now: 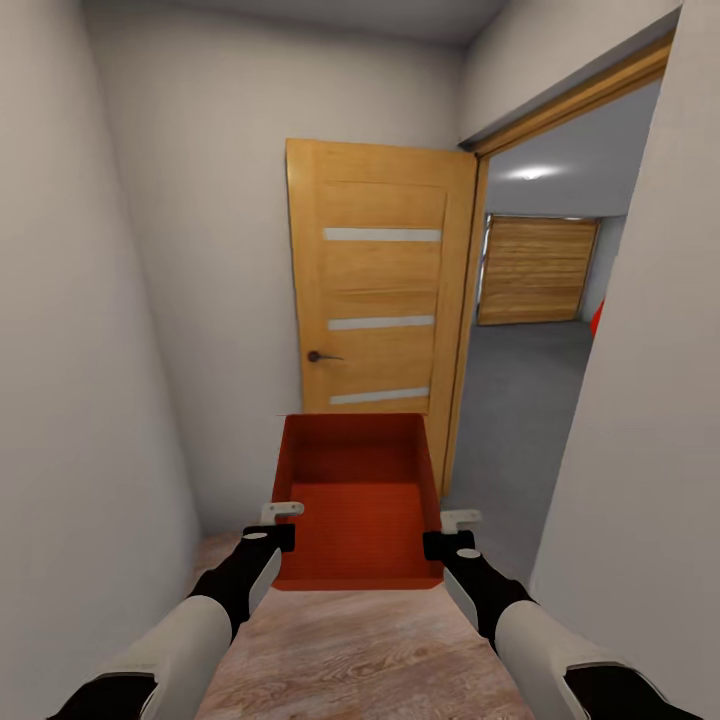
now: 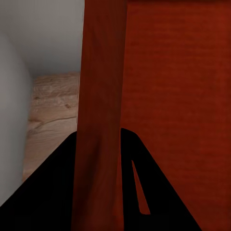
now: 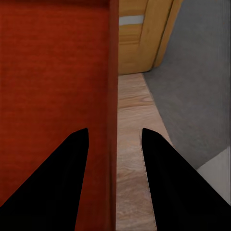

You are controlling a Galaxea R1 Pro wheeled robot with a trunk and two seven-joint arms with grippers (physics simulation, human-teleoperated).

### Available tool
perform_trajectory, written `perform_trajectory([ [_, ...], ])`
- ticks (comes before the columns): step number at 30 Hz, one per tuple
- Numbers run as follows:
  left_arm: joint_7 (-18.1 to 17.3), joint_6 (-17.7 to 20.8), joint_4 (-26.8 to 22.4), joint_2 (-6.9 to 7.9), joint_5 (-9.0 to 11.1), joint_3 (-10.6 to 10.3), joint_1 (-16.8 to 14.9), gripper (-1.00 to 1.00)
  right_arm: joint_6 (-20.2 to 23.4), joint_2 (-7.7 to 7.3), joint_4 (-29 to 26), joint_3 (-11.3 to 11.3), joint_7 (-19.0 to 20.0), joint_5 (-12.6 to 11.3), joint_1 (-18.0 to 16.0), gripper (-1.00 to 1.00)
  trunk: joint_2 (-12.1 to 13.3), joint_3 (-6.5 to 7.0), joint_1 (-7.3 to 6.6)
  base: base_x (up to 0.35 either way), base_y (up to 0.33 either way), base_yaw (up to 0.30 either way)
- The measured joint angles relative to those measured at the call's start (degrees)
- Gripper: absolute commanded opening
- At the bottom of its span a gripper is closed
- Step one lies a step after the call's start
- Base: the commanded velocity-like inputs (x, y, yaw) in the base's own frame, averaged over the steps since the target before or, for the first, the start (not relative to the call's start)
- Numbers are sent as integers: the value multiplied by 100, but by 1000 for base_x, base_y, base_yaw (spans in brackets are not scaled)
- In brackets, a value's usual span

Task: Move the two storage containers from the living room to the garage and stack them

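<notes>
One orange-red bin (image 1: 358, 497) hangs between my arms, long axis pointing ahead, left gripper (image 1: 281, 524) clamped on its left wall, right gripper (image 1: 448, 532) on its right wall. The garage (image 1: 530, 350) opens ahead-right past the wooden door (image 1: 380, 290), so I reckon I must swing right.

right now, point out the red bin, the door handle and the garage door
red bin (image 1: 356, 505), head view, on its inner bottom
door handle (image 1: 318, 356), head view, on the dark knob
garage door (image 1: 535, 272), head view, on its wooden panels
</notes>
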Motion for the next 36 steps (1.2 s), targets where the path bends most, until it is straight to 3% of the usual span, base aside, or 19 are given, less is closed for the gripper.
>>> perform_trajectory([
  [27, 2, -51, -2, -10, -15, 4, 2, -100, -48, -11, -1, 1, 10, 0, 0, -100, 0, 0, 0, 1, 0, -19],
  [36, 1, -43, -3, -5, -5, -2, 4, -100, -41, -6, 0, 3, 4, -1, 1, -100, -1, 0, -3, 227, 0, 0],
])
